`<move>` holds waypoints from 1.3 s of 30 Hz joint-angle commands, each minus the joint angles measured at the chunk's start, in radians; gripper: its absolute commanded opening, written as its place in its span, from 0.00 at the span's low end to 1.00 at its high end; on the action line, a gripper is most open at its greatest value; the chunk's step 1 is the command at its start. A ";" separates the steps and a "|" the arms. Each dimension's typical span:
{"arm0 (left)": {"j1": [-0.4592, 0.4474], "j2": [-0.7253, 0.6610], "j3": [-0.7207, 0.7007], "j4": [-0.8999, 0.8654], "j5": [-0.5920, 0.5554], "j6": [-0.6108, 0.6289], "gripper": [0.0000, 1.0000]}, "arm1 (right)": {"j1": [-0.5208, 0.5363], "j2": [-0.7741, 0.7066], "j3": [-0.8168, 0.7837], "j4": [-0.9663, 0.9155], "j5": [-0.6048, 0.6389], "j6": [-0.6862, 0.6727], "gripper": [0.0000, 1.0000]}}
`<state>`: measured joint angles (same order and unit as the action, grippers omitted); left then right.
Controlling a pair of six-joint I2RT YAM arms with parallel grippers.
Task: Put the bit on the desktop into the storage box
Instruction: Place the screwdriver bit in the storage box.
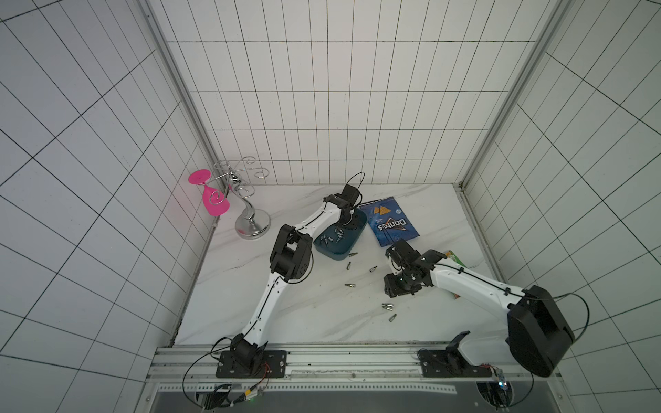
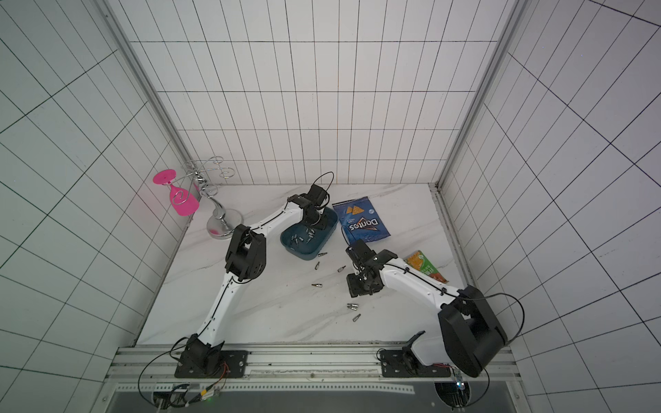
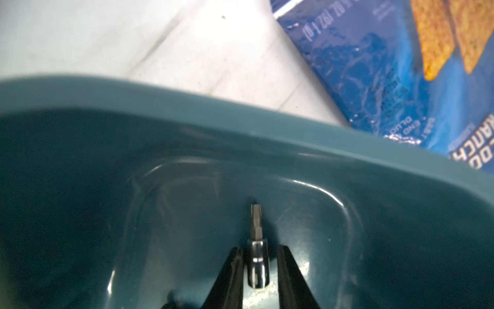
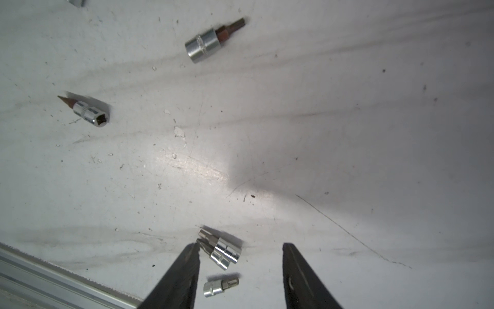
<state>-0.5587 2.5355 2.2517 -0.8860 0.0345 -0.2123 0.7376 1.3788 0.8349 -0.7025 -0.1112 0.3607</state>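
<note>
Release step: left fingers [image 3: 231, 275] stand parted around a socket bit [image 3: 257, 256] inside the storage box [image 3: 187, 99]; next, the open right fingers [image 4: 184, 275] must centre over one tabletop bit [image 4: 220, 287].

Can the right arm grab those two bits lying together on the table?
Probably yes. The right gripper hangs open just over the two bits on the desktop, and nothing covers them. They lie touching, though, so it might pinch both at once.
</note>
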 commanded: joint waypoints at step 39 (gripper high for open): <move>0.034 -0.861 -0.797 0.047 -0.042 -0.172 0.58 | -0.071 0.477 0.393 0.008 -0.041 -0.253 0.64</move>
<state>-0.5289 1.7149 1.4857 -0.8703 0.0067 -0.3599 0.6792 1.8347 1.2053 -0.6575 -0.1184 0.1417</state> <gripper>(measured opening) 0.574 0.641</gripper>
